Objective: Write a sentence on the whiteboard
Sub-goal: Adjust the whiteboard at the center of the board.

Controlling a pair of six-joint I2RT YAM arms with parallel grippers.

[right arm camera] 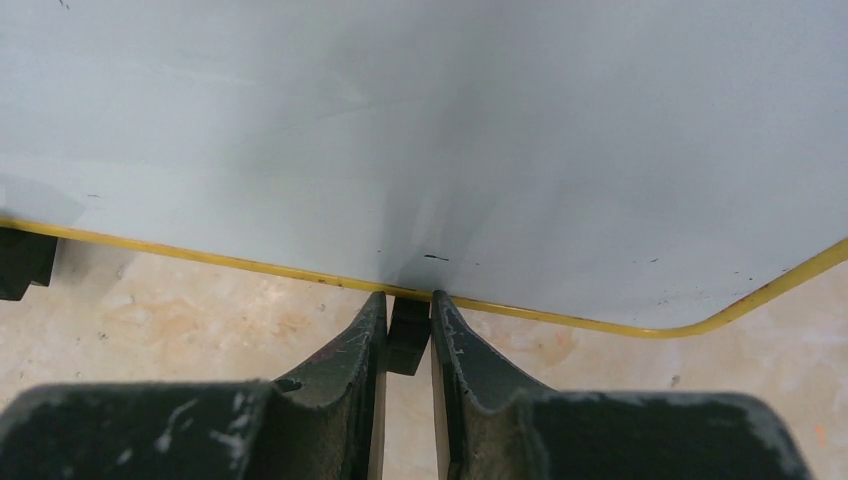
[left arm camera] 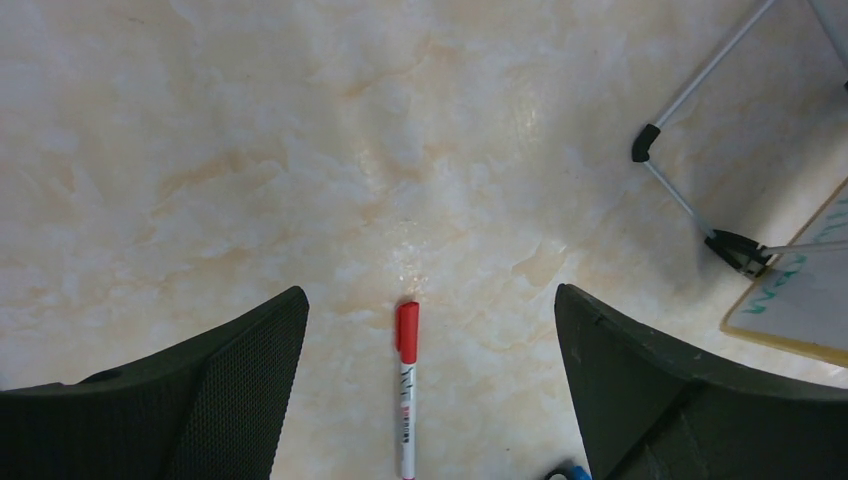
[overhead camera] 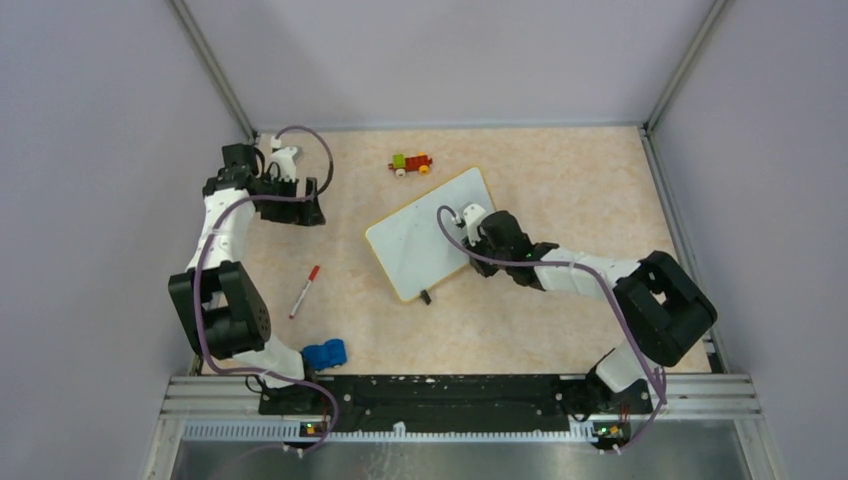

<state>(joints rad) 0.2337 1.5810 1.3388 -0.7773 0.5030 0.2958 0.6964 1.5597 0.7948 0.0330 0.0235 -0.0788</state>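
- The table [overhead camera: 560, 180] has a pale, marble-patterned beige top, and both arms reach out over it.
- The whiteboard [overhead camera: 425, 235] sits near the middle of the table, turned at an angle. One long edge faces the right arm. Its glossy white face has a thin yellowish rim.
- The left gripper [left arm camera: 430, 292] is over the left part of the table, well apart from the board. Its fingers are spread wide and hold nothing.
- The right gripper [right arm camera: 408, 297] is at the board's near-right edge. Its fingers are pressed close together and pinch the whiteboard by a small black foot on the rim.
- A blue toy car [overhead camera: 324, 353] sits near the front edge, just beside the left arm's base.
- A toy train [overhead camera: 411, 163] in green, yellow and red stands near the back of the table, beyond the board's far corner.
- A marker [left arm camera: 406, 400] with a white barrel and a red cap lies flat on the table, left of the board. In the left wrist view it lies between the spread fingers, touching neither, with its cap pointing away from the front edge.
- The gripped foot [right arm camera: 408, 338] is a small dark block under the rim (a second one shows at the left edge of the right wrist view, further along the same side).
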